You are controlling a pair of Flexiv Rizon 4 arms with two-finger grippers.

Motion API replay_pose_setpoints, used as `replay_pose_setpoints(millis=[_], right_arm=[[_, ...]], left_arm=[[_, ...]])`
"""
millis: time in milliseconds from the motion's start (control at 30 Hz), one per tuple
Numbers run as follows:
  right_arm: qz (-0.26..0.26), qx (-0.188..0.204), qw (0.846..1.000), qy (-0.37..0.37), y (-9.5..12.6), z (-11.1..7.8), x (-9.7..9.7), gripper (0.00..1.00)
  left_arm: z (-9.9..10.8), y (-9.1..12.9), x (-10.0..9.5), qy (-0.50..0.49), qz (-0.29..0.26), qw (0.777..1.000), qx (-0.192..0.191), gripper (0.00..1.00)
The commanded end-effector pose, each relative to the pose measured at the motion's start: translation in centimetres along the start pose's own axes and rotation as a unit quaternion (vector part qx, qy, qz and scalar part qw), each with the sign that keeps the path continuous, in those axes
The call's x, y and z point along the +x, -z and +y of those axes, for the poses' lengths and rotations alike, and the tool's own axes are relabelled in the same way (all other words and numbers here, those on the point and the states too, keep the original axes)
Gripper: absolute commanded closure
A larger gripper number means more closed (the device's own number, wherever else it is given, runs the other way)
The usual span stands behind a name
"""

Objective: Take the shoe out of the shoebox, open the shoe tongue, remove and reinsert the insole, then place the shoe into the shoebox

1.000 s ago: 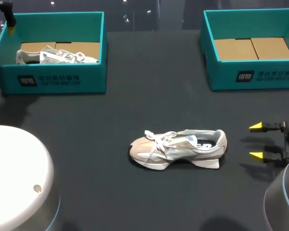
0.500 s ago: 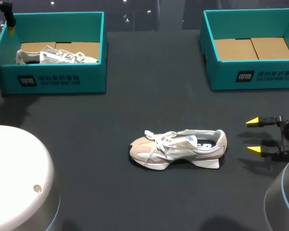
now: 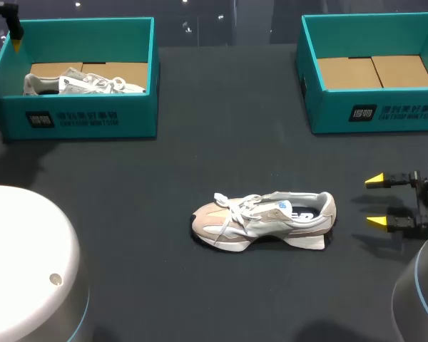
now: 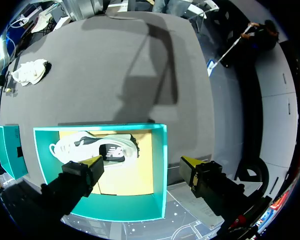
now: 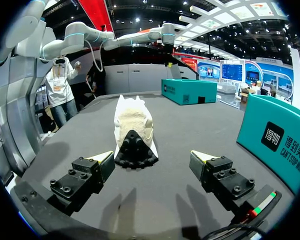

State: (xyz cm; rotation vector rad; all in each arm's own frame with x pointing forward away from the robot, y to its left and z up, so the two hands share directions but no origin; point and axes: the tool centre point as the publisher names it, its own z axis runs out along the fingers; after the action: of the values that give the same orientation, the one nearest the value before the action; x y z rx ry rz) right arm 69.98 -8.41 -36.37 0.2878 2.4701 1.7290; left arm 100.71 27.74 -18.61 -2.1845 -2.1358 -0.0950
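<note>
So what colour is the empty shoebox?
The empty shoebox is teal, floor brown cardboard; clearest in head view.

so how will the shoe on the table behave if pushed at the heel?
Probably light: the shoe looks like fabric and foam. Its upper likely gives under a pinch; the thick sole should stay stiffer. It sits flat on that sole, so a heel push from the right gripper would likely slide it, not tip it.

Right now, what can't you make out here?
- Table shoe: insole's front hidden under tongue and laces, head view; right wrist view shows only its heel.
- Boxed shoe: partly behind left gripper's finger, left wrist view.
- Right gripper: arm cut off by head view's edge.
</note>
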Motion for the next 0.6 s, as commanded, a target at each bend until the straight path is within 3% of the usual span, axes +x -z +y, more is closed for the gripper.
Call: replay_pose_setpoints(millis=[33,600], right_arm=[[-0.011,-0.006,1.000,0.001,-0.1,0.1,0.7,0.00],[-0.006,0.004,1.000,0.008,-4.2,-0.2,3.2,0.00]], left_arm=[[-0.1,0.0,0.1,-0.001,0.000,1.000,-0.001,0.00],[-0.1,0.0,0.1,-0.001,0.000,1.000,-0.001,0.00]])
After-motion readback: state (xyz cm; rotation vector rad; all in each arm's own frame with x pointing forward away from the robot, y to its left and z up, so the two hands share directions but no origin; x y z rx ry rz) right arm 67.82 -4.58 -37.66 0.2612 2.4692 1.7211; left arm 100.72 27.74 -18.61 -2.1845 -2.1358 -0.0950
